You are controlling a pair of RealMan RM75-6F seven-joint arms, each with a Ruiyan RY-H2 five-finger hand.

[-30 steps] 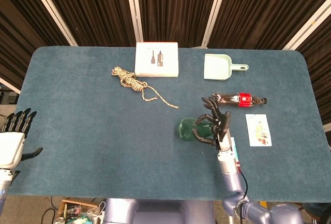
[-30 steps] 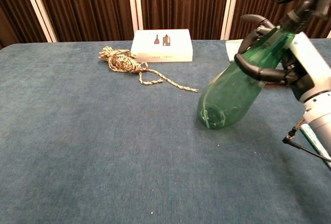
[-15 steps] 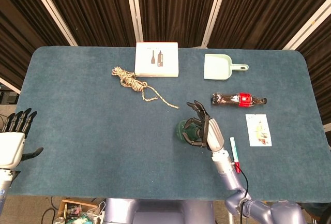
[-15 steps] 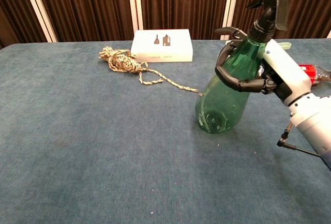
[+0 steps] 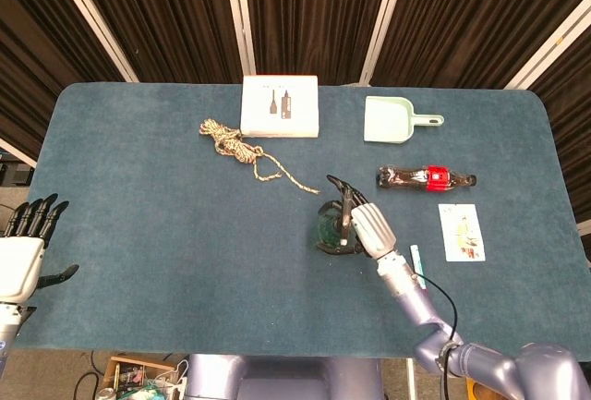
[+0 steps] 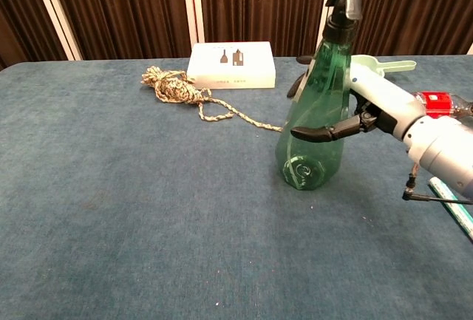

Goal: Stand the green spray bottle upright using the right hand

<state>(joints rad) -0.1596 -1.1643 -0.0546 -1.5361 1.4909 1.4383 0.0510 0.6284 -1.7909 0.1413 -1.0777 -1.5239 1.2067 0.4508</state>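
Your right hand [image 6: 355,117] is open around green spray bottle [image 6: 314,128], upright, centre-right of frame; left hand [image 5: 23,252] open, lower left.

The desk [image 5: 138,234] is covered with a blue-grey carpet-like surface. A white flat box [image 5: 280,106] printed with two small dark pictograms lies at the far edge, near the centre. A coil of braided rope [image 5: 231,141] lies just in front of the box's left corner; its loose end trails across the desk toward the centre. A pale green dustpan [image 5: 395,119] lies right of the box, handle pointing right. A cola bottle [image 5: 425,177] with a red label lies on its side in front of the dustpan. A printed card [image 5: 460,232] lies flat nearer the front edge, below the bottle. A thin pen-like item [image 5: 416,263] lies left of the card. Dark curtains [image 5: 314,12] with pale vertical frames stand behind the desk.
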